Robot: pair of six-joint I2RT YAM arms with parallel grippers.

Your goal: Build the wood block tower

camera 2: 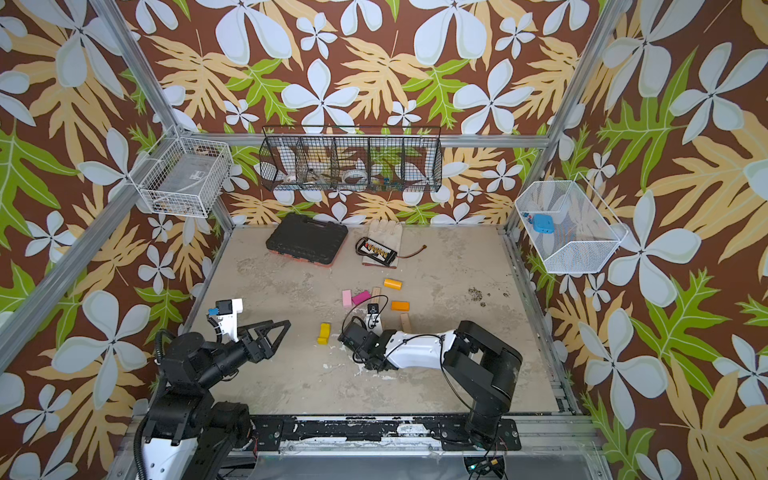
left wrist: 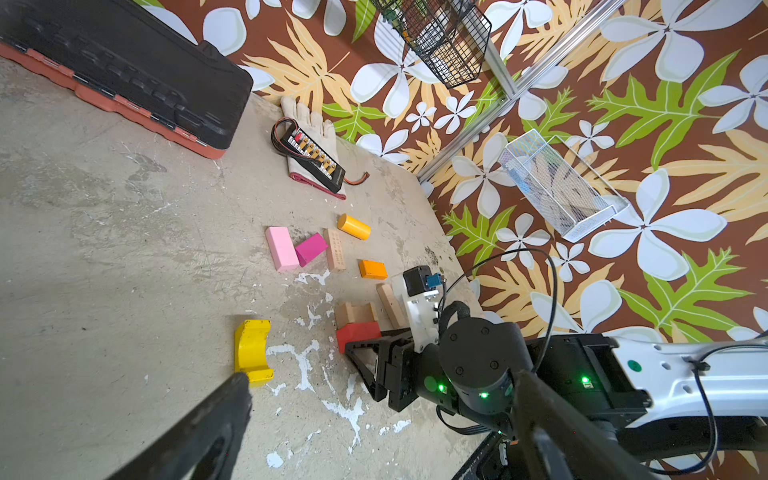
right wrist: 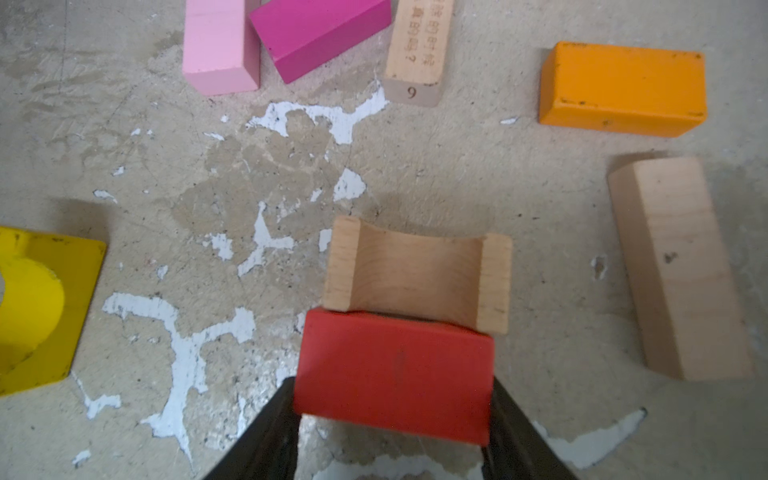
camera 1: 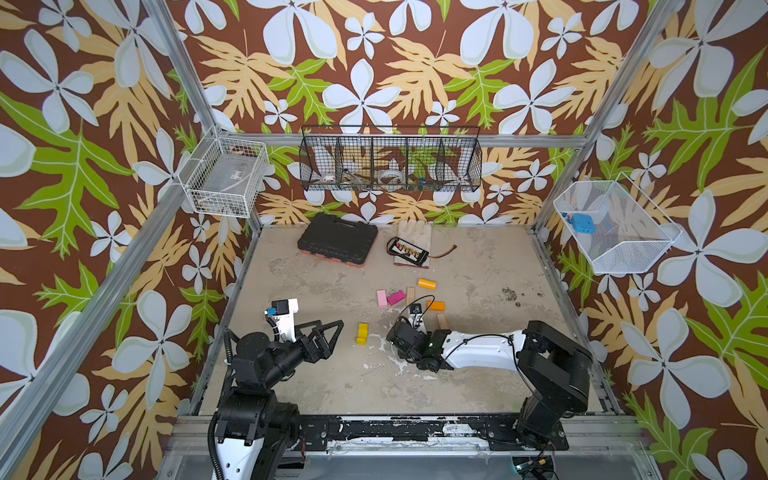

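**Worktop (camera 1: 311, 374):** mottled grey, with white chipped patches. Contents are listed below.

1. **Red block (right wrist: 395, 357):** clamped by the right end effector (right wrist: 394, 384), with one dark jaw pressed to each short side. It is located front of centre. Whether it is lifted clear of the worktop cannot be told.
2. **Plain wood arch (right wrist: 415, 274):** laid hollow side up, just behind the red block. Its near edge is overlapped by that block in the right wrist view.
3. **Yellow arch (camera 1: 362, 333):** laid on its side between the two arms, apart from the rest.
4. **Pink bar (camera 1: 382, 298) and magenta bar (camera 1: 396, 297):** laid flat, touching at one corner, further back.
5. **Lettered plain wood bar (camera 1: 410, 293):** laid just beside the magenta bar.
6. **Orange cylinder (camera 1: 427, 284):** laid on its side, rearmost of the blocks.
7. **Orange block (camera 1: 436, 306) and plain wood bar (camera 1: 441, 321):** laid flat beside the right arm.
8. **Left end effector (camera 1: 336, 332):** jaws spread wide with nothing held, positioned near the yellow arch.
9. **Black tool case (camera 1: 337, 241) and glove (camera 1: 413, 232):** placed by the rear wall, the glove with a connector board (camera 1: 409, 250) on it.
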